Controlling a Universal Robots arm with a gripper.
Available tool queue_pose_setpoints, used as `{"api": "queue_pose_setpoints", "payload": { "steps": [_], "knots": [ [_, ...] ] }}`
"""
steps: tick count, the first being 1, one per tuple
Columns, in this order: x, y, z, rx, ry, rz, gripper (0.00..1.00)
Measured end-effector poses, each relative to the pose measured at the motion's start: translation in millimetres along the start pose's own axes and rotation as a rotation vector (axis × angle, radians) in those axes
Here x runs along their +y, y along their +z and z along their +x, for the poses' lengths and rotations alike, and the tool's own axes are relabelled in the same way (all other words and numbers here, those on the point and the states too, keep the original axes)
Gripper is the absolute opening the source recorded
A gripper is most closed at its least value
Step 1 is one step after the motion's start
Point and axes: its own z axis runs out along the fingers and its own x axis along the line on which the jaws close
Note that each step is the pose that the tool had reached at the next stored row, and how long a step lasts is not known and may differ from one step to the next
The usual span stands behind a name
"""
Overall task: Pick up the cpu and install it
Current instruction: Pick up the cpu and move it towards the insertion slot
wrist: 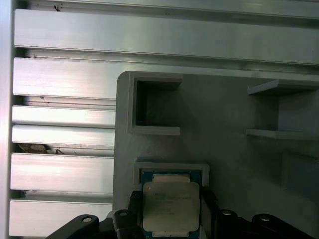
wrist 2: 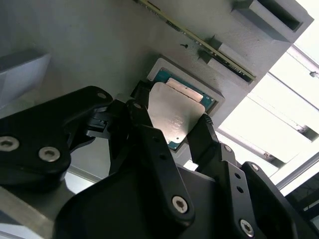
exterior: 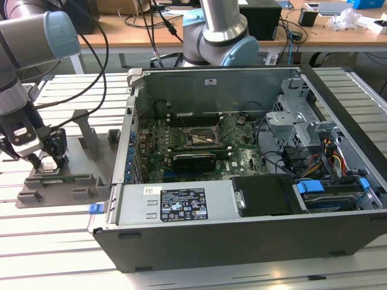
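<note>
The cpu [wrist 2: 175, 110] is a flat square chip with a silver-grey lid and a green edge. It lies in the square recess of the grey fixture tray [exterior: 81, 181] at the exterior view's left. My gripper [exterior: 48, 162] is down over that recess. In both wrist views its black fingers [wrist 2: 142, 119] press against two opposite sides of the cpu [wrist: 171, 205], so it is shut on the chip. The motherboard socket [exterior: 202, 138] sits inside the opened computer case, well off toward the exterior view's right of the gripper.
The open computer case [exterior: 254, 211] lies on a slatted aluminium table [exterior: 54, 241], with its metal side wall between tray and motherboard. Upright grey posts [exterior: 87, 130] rise from the tray near the gripper. A second robot arm [exterior: 217, 30] stands behind the case.
</note>
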Motion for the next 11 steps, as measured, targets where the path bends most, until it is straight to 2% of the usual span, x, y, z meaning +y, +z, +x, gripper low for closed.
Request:
{"api": "queue_pose_setpoints", "payload": {
  "steps": [11],
  "knots": [
    [-0.1,0.9,0.1,0.0,0.0,0.0001,0.55]
  ]
}}
